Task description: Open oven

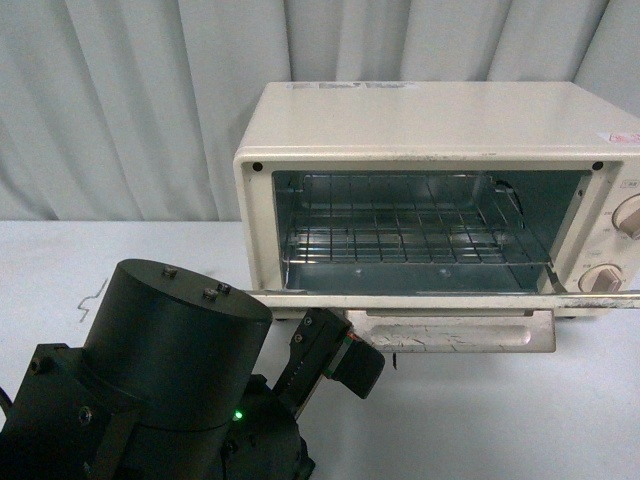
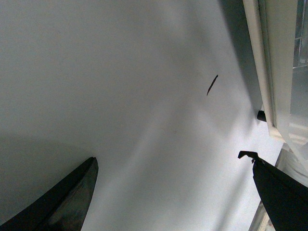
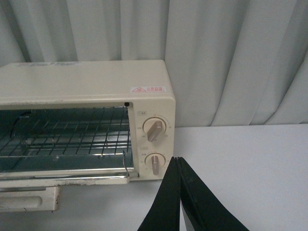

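The cream oven (image 1: 430, 115) stands on the white table with its door (image 1: 440, 300) swung down flat. The beige bar handle (image 1: 450, 330) faces forward at the door's front edge. The wire rack (image 1: 400, 235) shows inside. Two beige knobs (image 1: 630, 215) sit on its right side. My left gripper (image 1: 340, 350) is open and empty, just left of the handle and low over the table. From the left wrist only the oven's edge (image 2: 279, 57) shows beside the open left gripper (image 2: 173, 163). My right gripper (image 3: 178, 161) is shut on nothing, in front of the oven (image 3: 86, 84) and below its lower knob (image 3: 155, 163).
A pale curtain (image 1: 150, 100) hangs behind the white table (image 1: 500, 420). My left arm's dark body (image 1: 160, 400) fills the lower left of the front view. A small dark mark (image 2: 212, 84) lies on the table near the oven's foot (image 2: 261, 115).
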Action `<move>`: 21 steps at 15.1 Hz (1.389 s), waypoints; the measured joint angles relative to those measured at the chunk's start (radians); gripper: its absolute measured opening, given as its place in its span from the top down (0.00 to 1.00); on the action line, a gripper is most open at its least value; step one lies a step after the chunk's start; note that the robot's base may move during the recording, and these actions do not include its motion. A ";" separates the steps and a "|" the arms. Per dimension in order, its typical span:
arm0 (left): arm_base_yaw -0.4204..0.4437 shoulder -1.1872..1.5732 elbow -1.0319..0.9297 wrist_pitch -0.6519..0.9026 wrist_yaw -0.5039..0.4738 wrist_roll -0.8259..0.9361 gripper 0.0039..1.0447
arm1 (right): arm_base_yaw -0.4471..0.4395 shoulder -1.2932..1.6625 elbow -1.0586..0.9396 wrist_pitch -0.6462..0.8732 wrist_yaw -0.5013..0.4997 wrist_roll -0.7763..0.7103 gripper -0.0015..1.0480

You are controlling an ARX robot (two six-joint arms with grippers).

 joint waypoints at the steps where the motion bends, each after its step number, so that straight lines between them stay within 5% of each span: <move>1: 0.000 0.000 0.000 0.000 0.002 0.000 0.06 | 0.000 -0.030 0.000 -0.020 0.000 0.000 0.98; 18: 0.000 0.000 0.000 -0.001 0.001 0.000 0.06 | 0.000 -0.348 0.000 -0.331 0.000 0.000 0.98; 21: 0.000 0.000 0.000 0.000 0.002 0.000 0.06 | 0.000 -0.520 0.001 -0.491 -0.001 0.000 0.98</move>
